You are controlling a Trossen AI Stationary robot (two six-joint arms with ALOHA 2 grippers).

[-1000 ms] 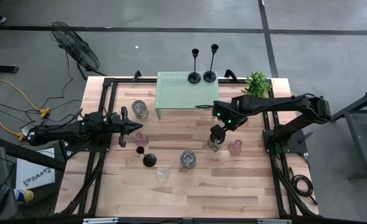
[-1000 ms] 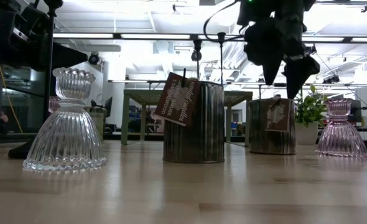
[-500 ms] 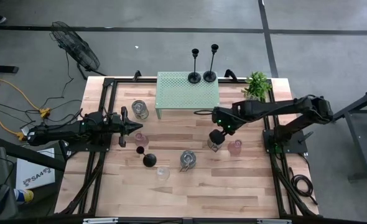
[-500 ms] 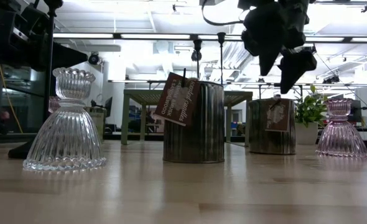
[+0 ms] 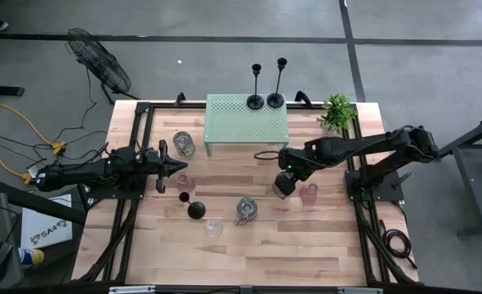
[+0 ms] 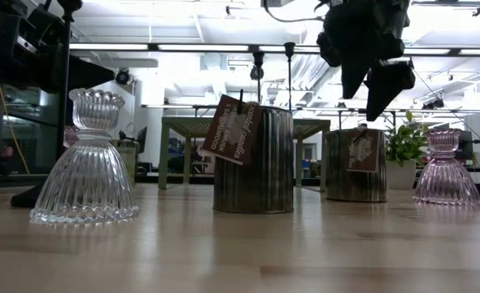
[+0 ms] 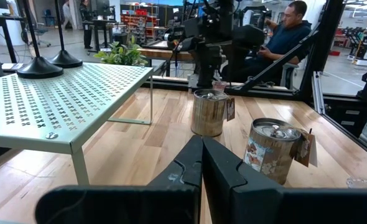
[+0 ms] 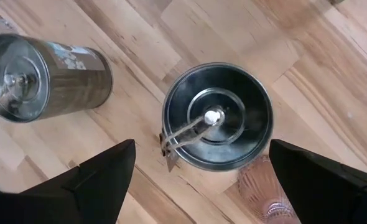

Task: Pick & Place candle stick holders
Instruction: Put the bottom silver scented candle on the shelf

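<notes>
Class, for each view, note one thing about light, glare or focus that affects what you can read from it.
Low view: bright ceiling lights backlight the right gripper into a silhouette. Right wrist view: the silvery jar is sharp, while the near fingers blur. Left wrist view: the green shelf is evenly lit. High view: flat light, faint shadows.

Overhead looks straight down; low camera level across table [image 6: 248, 252]; wrists close; all share tabletop.
</notes>
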